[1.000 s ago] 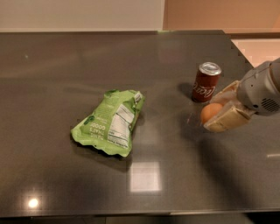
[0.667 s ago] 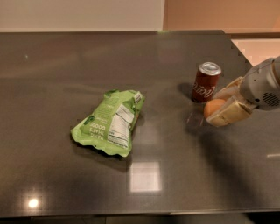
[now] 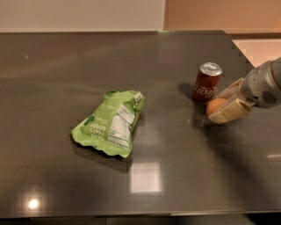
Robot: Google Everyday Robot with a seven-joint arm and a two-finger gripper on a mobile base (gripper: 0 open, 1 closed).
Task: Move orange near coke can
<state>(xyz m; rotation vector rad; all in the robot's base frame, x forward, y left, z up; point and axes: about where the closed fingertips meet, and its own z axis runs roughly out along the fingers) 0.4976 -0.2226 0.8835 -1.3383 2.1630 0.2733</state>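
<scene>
Your tool (image 3: 218,107) clamped on orange (image 3: 214,106), just beside coke can (image 3: 206,82) — carry looks done; left for you — set-down on worktop (image 3: 175,176), release.

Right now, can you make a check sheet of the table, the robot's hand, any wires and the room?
Surface: dark glossy table with bright light reflections.
Job's things: orange held in the gripper, close beside the upright coke can, on its right in the view.
Clutter: green chip bag lying flat mid-table, apart from both.
Gripper: gripper at the view's right side, closed around the orange.
Cables: nothing seen.
Surroundings: pale wall behind the table.
</scene>
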